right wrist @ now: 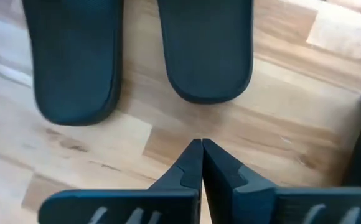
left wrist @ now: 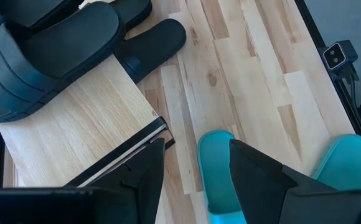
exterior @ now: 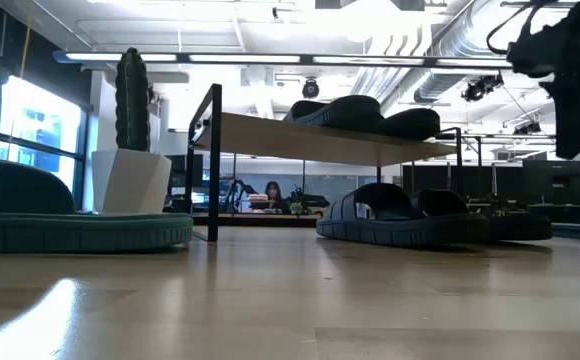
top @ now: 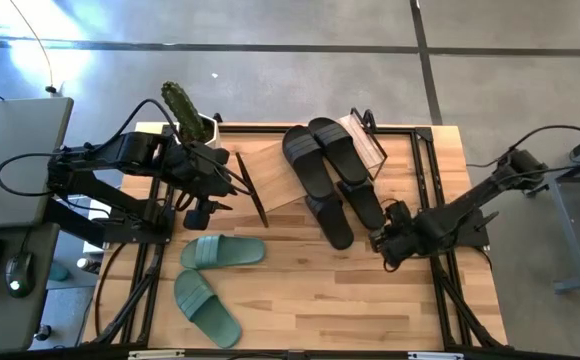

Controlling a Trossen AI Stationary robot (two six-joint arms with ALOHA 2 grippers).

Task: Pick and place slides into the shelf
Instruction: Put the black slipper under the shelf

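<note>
Closed on nothing, the right pincer (right wrist: 200, 149) hovers near two black slides (right wrist: 205, 50) on the worktop (right wrist: 280, 130); unless reopened, a slide could be shoved, not gripped.

The left pincer (left wrist: 196, 165) is held part open.

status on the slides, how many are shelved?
Done: two black slides sit on the shelf top board. In hand: nothing; the right gripper has its jaws shut and empty over bare table, just short of the two black slides lying under the shelf's edge. Left: the two green slides on the table; the left gripper hangs open above one.
</note>
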